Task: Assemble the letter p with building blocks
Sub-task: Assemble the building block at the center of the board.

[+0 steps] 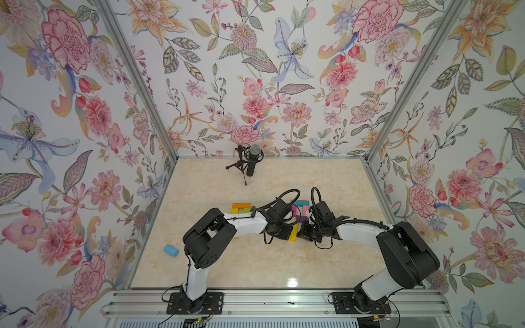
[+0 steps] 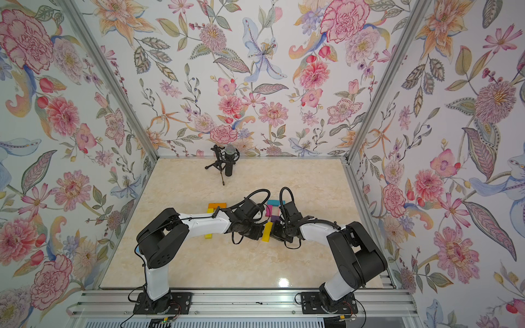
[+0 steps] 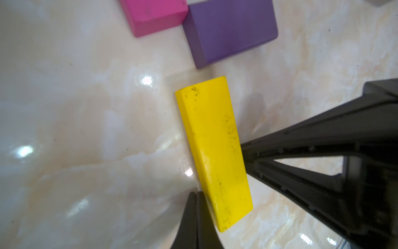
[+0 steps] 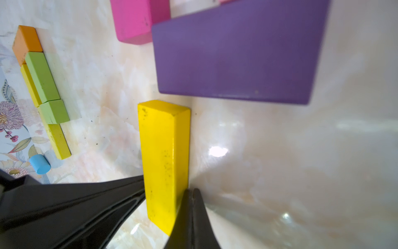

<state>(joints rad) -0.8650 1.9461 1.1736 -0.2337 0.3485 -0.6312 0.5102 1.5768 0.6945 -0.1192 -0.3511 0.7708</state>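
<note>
Right end effector (image 4: 191, 191) — closed — sits beside the yellow block (image 4: 164, 155).

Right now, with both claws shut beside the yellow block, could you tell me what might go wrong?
1. The left claw and right claw bear on the yellow block's long sides, toward the end away from the purple block, so a push may swing it rather than slide it.
2. The purple block and magenta block lie just beyond it; an overshoot could knock them askew.
</note>
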